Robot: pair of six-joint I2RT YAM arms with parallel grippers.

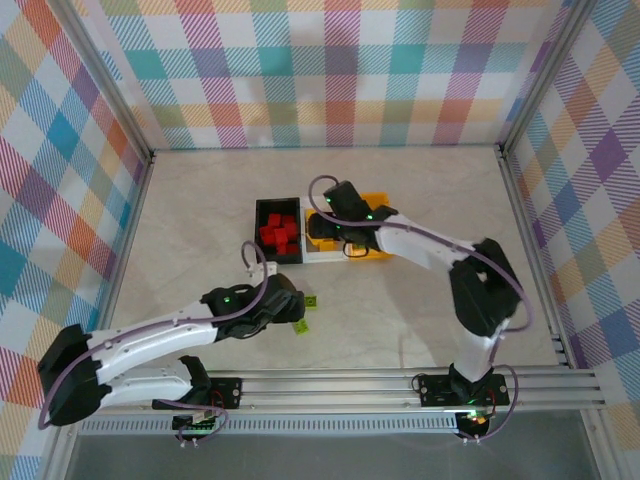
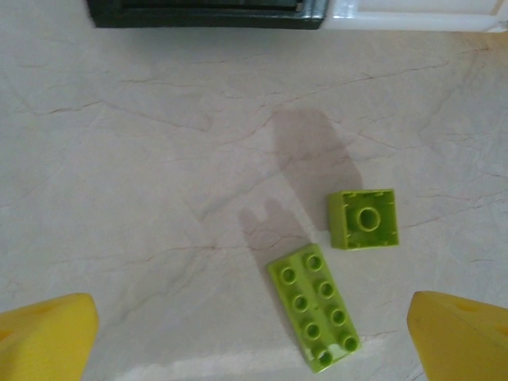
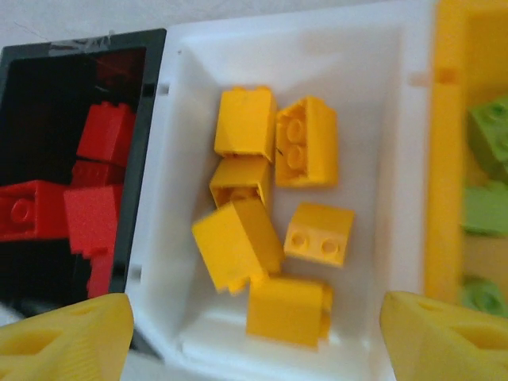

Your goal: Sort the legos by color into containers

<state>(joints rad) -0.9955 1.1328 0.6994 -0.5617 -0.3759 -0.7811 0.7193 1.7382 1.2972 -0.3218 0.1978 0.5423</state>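
Observation:
On the bare table lie two lime green legos, a long one [image 2: 314, 307] and a small square one [image 2: 363, 218]. My left gripper [image 2: 254, 341] hangs open just above and short of them, its yellow fingertips [image 2: 44, 333] wide apart; from above the left gripper [image 1: 292, 308] sits beside the green legos [image 1: 300, 327]. My right gripper [image 3: 258, 341] hovers open over the white container [image 3: 381, 95], which holds several yellow legos [image 3: 305, 143]. One yellow lego [image 3: 236, 242] looks blurred. The black container [image 3: 151, 119] holds red legos [image 3: 103, 135]. The orange-yellow container [image 3: 444, 159] holds green legos [image 3: 488, 131].
The three containers stand side by side mid-table: black [image 1: 258, 225], white [image 1: 322, 258], orange-yellow [image 1: 377, 200], with the right gripper [image 1: 335, 222] over them. Checked walls enclose the table, and an aluminium rail [image 1: 350, 385] runs along the near edge.

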